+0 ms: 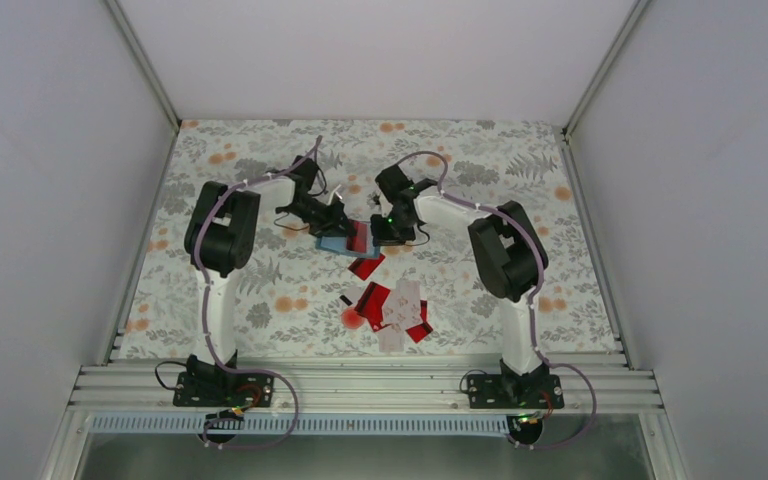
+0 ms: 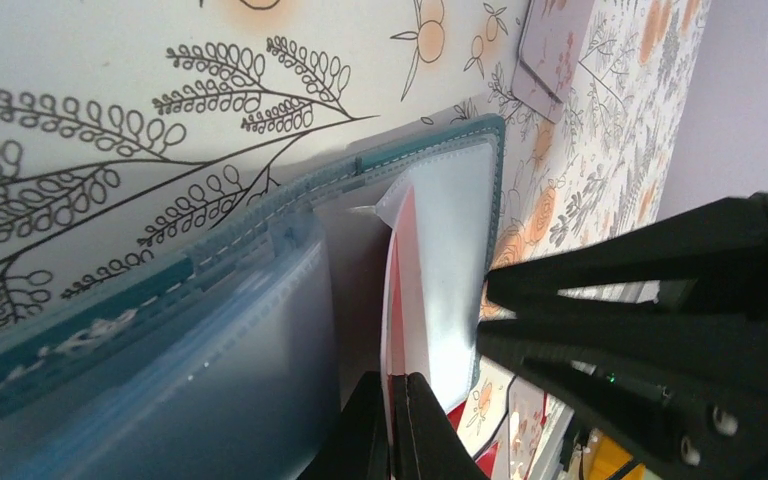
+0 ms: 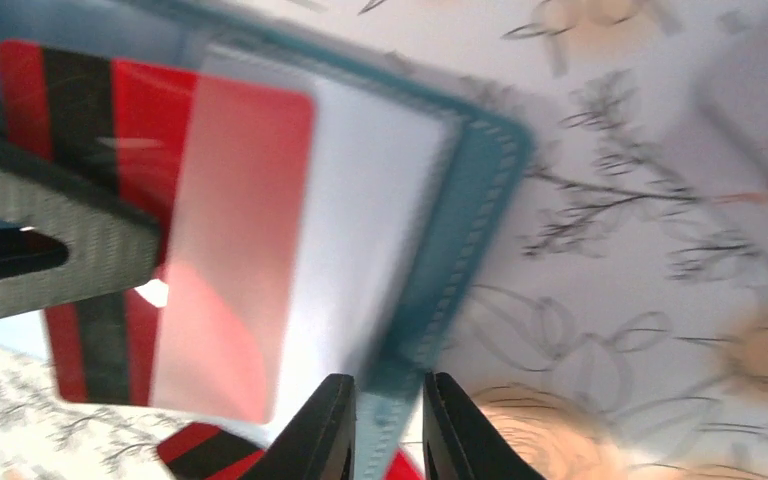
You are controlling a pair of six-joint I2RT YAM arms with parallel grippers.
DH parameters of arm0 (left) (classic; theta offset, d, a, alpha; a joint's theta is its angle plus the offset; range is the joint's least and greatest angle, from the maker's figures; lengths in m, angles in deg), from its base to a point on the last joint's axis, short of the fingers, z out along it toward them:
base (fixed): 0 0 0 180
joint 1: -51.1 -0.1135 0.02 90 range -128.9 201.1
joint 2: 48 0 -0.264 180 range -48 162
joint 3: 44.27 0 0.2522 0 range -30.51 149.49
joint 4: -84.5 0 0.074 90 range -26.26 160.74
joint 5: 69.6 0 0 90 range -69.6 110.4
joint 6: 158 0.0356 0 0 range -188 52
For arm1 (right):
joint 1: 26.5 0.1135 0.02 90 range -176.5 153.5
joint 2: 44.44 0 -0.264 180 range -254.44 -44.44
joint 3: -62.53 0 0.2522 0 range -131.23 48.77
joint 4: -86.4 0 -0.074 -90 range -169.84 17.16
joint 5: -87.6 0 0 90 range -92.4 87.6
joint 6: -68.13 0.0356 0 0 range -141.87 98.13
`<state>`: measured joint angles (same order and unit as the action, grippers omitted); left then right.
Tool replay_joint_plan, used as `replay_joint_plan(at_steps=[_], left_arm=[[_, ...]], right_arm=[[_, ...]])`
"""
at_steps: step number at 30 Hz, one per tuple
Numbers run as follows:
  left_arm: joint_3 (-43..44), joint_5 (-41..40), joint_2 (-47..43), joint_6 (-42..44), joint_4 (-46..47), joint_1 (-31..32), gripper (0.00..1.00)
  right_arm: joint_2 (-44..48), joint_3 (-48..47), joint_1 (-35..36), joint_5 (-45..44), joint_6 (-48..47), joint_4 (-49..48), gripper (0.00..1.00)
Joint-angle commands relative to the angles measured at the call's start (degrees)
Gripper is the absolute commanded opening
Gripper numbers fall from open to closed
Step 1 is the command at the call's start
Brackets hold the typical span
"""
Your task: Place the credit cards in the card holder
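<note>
The teal card holder lies open on the floral table between both grippers. My left gripper is shut on a red card, seen edge-on, whose far end is inside a clear sleeve of the holder. In the right wrist view this red card with a black stripe lies partly under the frosted sleeve. My right gripper is closing on the holder's teal stitched edge between its jaws. More red and pale cards lie in a loose pile nearer the arm bases.
One red card lies just below the holder. A small round red blob and a tiny black piece lie left of the pile. White walls close in the table on three sides.
</note>
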<state>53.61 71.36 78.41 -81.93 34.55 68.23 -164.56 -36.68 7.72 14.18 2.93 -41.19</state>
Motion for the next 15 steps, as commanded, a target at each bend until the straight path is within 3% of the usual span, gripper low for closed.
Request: replay_joint_plan(at_steps=[1,15], left_arm=[[0.37,-6.66,3.11,1.28,-2.3,0.55,0.02],[2.59,-6.78,4.41,2.04,-3.71,1.26,0.02]], right_arm=[[3.88,0.14,-0.46,-9.41,1.27,2.28,0.17],[-1.73,-3.36,-0.43,-11.93,1.83,3.36,0.1]])
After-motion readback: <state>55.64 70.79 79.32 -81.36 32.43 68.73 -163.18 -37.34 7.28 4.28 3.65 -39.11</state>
